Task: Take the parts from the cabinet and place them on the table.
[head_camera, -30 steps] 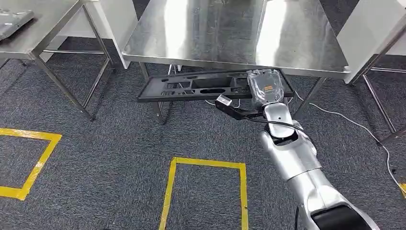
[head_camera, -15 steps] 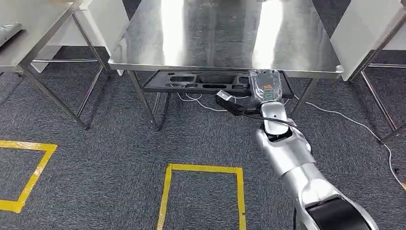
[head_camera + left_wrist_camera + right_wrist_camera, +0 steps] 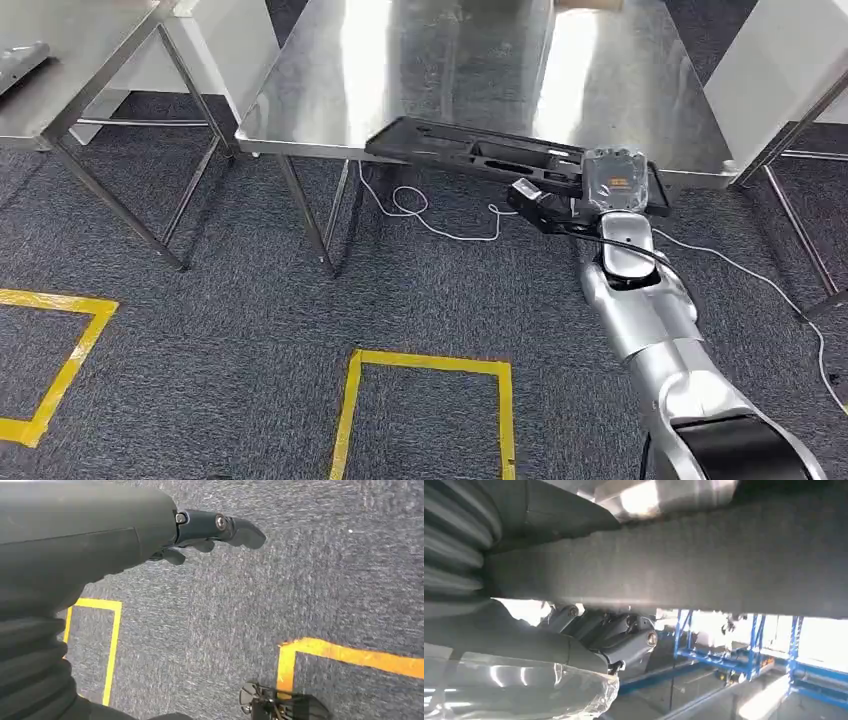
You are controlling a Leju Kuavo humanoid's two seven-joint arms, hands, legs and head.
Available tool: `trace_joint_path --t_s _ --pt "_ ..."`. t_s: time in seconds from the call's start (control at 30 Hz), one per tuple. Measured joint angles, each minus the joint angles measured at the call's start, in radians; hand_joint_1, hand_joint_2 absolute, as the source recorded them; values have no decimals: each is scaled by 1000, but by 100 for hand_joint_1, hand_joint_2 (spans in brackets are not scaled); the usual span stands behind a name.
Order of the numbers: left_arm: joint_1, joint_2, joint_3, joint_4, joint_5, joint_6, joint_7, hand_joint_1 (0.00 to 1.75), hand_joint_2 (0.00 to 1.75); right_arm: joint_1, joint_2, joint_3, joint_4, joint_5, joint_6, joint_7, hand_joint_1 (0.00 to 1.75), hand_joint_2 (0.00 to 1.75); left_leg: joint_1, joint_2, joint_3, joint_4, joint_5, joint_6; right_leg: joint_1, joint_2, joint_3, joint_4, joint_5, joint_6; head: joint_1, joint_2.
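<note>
The right hand (image 3: 617, 182) reaches out at the end of the silver right arm (image 3: 650, 330) toward about eleven o'clock in the head view, its back wrapped in clear film with an orange mark showing through. It grips the near-right end of a long black part (image 3: 480, 155), a flat moulded panel with several cut-out openings. In the right wrist view the dark fingers (image 3: 624, 635) curl in beneath the part's broad dark underside (image 3: 684, 570), which crosses the frame close above them, so the hand is clamped on the panel.

The part lies with its long axis running from about ten o'clock to four o'clock in the head view. Its far end points toward ten o'clock and sits over the front portion of the steel table (image 3: 330, 90); its held end points toward four o'clock and overhangs the table's front edge near the right-hand corner. Whether the part rests on the tabletop or hangs just above it cannot be told.

The left hand (image 3: 200, 532) hangs over the grey carpet (image 3: 200, 330) in the left wrist view, holding nothing, its dark fingers loosely extended and slightly apart. Yellow tape (image 3: 430, 365) marks rectangles on the carpet, and a white cable (image 3: 420, 215) loops on the floor beneath the table.
</note>
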Motion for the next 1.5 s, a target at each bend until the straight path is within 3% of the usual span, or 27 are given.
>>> trace_joint_path --t_s 0.03,0.07,0.13,0.23,0.27,0.37,0.4,0.43,0.47,0.53,0.57,0.6,0.73,0.77,0.8,0.87,0.9,0.93,0.97,1.07,1.13,1.2,1.27,1.33,1.4,1.43,1.5 --pt "-1 0 0 0 0 0 -1 0 175 -4 -6 -3 5 2 0 -2 175 175 5 0 2 15 -14 -11 -7 -7 41 -99 49 19 1 0" --pt "-1 5 1 0 -1 -1 -2 0 175 -8 -13 -4 16 2 2 -2 175 175 1 0 -2 31 -29 -23 -15 -18 67 -163 71 27 6 0" --pt "-3 9 2 -1 -3 -2 -3 0 175 -13 -18 -5 30 0 3 4 175 175 -5 3 -5 58 -66 -35 -10 -14 80 -157 60 -9 0 0" --pt "-3 11 3 -1 -3 -2 -3 0 175 -18 -26 -8 46 -1 2 9 175 175 9 7 2 67 -79 -42 -15 -5 87 -154 51 -31 -1 0" --pt "-3 11 5 -1 -3 -2 -3 0 175 -18 -30 -10 51 0 2 10 175 175 11 8 -8 101 -98 -48 -11 -3 95 -155 46 -37 -3 0" --pt "-3 11 10 -1 -3 -2 -5 0 175 -29 -31 -11 70 2 0 6 175 175 12 8 -131 317 -187 -59 -5 1 108 -155 38 -48 -5 0" --pt "-3 11 13 0 0 -2 -7 0 175 -30 -31 -11 78 1 -1 3 175 175 12 8 -173 372 -195 -58 -2 3 112 -154 36 -50 -4 0" --pt "-3 10 15 0 2 -2 -11 0 175 -30 -31 -12 84 1 -1 1 175 175 11 8 -193 379 -177 -54 2 4 118 -155 31 -50 -5 0" --pt "-3 10 16 0 2 -2 -19 0 175 -31 -31 -12 89 1 -1 0 175 175 11 8 -188 345 -139 -47 5 6 125 -155 26 -50 -4 0" --pt "-3 10 19 0 1 -2 -24 0 175 -32 -31 -12 97 2 -1 0 175 175 4 7 -126 186 -31 -23 11 7 142 -156 17 -51 -4 0" --pt "-3 11 21 0 1 -2 -24 0 175 -33 -29 -11 100 2 -1 0 175 175 -4 6 -94 110 6 -5 8 8 146 -159 14 -51 -3 0" --pt "-4 12 23 0 0 -1 -24 0 175 -37 -29 -11 104 1 -1 0 175 175 -10 4 -82 84 9 1 19 11 149 -157 9 -45 -2 0" --pt "-8 12 25 -1 -3 4 -25 0 175 -45 -37 -20 108 -12 -1 4 175 175 -21 8 -73 62 13 18 19 12 156 -177 7 -25 -5 0" --pt "-7 10 26 -1 -5 4 -21 0 175 -47 -42 -28 109 -13 0 -2 175 175 -11 11 -56 37 30 15 22 6 142 -154 0 -27 1 0" --pt "-7 8 26 -1 -6 4 -19 0 175 -54 -48 -32 110 -15 1 -9 175 175 -14 9 -54 33 31 26 23 5 118 -107 -28 -34 0 0" --pt "-7 6 26 -1 -6 4 -16 0 175 -59 -63 -41 115 -18 1 -14 175 175 -17 5 -55 33 31 30 21 5 35 50 -89 -48 1 0" --pt "-7 6 26 -1 -6 4 -16 0 175 -58 -68 -45 117 -19 1 -15 175 175 -19 3 -56 34 29 31 21 5 -6 118 -110 -47 2 0" --pt "-5 6 27 -1 -6 3 -16 0 175 -56 -70 -47 120 -19 1 -16 175 175 -20 1 -56 35 28 30 21 4 -31 149 -109 -39 2 0" --pt "-5 3 28 -1 -6 2 -17 0 175 -55 -72 -50 123 -19 1 -17 175 175 -21 0 -55 36 26 28 19 4 -24 118 -87 -28 1 0" --pt "-6 -2 28 -1 -8 -2 -17 0 175 -57 -77 -54 125 -16 0 -21 175 175 -21 -1 -56 54 12 16 10 -3 95 -138 21 3 2 0" --pt "-7 0 29 -1 -8 -2 -17 0 175 -57 -77 -55 129 -15 0 -21 175 175 -29 -1 -65 72 -2 4 10 -4 108 -159 35 -20 2 0" --pt "-6 -1 29 -1 -8 -2 -19 0 175 -58 -78 -59 133 -14 -1 -21 175 175 -27 0 -66 72 -1 0 16 -3 107 -156 35 -27 2 0" --pt "-6 0 31 -1 -7 -3 -22 0 175 -59 -77 -60 135 -11 -2 -21 175 175 -23 0 -71 89 -14 -12 2 -1 113 -159 38 -37 2 0" --pt "-7 -1 31 -1 -6 -6 -26 0 175 -59 -77 -63 136 -8 -2 -23 175 175 -13 5 -115 188 -78 -33 1 -1 116 -159 35 -45 -6 0" --pt "-7 0 32 -1 -5 -8 -26 0 175 -59 -76 -63 140 -6 -2 -24 175 175 -3 7 -195 344 -143 -43 3 -1 116 -159 35 -46 -7 0" --pt "-7 -1 32 -1 -5 -8 -26 0 175 -59 -76 -64 141 -6 -2 -24 175 175 0 7 -220 386 -147 -46 4 -1 116 -159 34 -47 -6 0" --pt "-7 -2 34 -1 -5 -8 -26 0 175 -58 -76 -66 145 -5 -2 -24 175 175 3 7 -197 321 -89 -42 5 2 118 -159 32 -46 -7 0"
